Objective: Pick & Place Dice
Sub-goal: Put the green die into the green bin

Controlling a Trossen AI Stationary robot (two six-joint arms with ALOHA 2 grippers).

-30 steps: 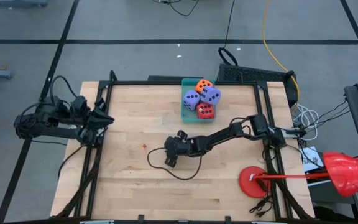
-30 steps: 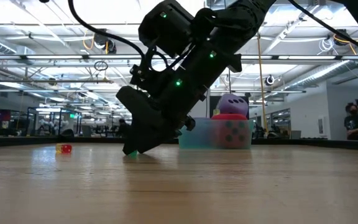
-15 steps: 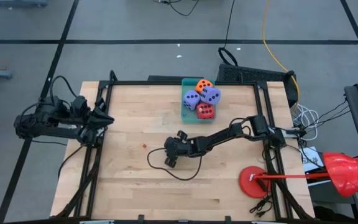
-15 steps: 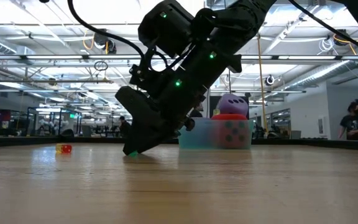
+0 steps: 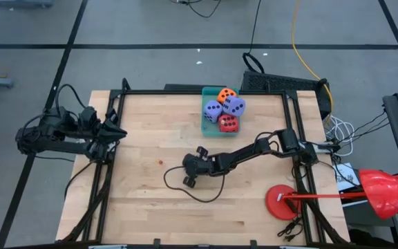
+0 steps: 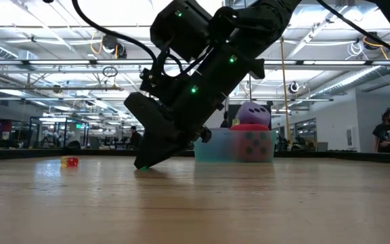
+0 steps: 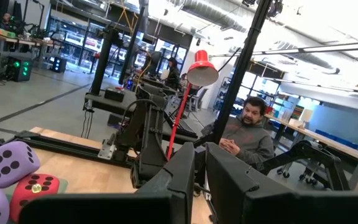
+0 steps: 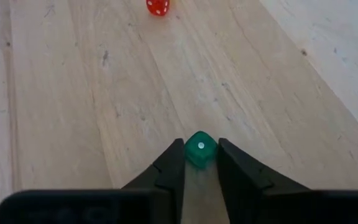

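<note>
Four soft dice, two lavender [image 5: 213,109] [image 5: 234,105], one orange [image 5: 226,93] and one red [image 5: 229,123], lie heaped in the teal tray [image 5: 206,128] at the table's far edge; the low view shows the tray [image 6: 215,146] behind the arm. My right gripper [image 5: 184,167] is near the table's middle, tilted down toward the left, shut on a tiny green die [image 8: 199,148]. A tiny red die [image 5: 160,163] lies on the wood further left [image 8: 158,6]. My left gripper [image 5: 119,131] waits shut at the table's left edge. My right gripper pinches the tiny green die [image 8: 199,148] between its two fingertips [image 8: 174,158], one on each side face. The fingers slant down from the table's right. In the low view the die [image 6: 143,167] sits right at the tabletop; whether it is lifted clear I cannot tell.
A dark cable loop [image 5: 199,195] hangs above the wood near the right gripper. A red lamp base [image 5: 280,200] stands at the table's near right corner. The black frame rails [image 5: 185,91] edge the table. People [image 7: 244,134] [image 6: 386,132] are in the room beyond.
</note>
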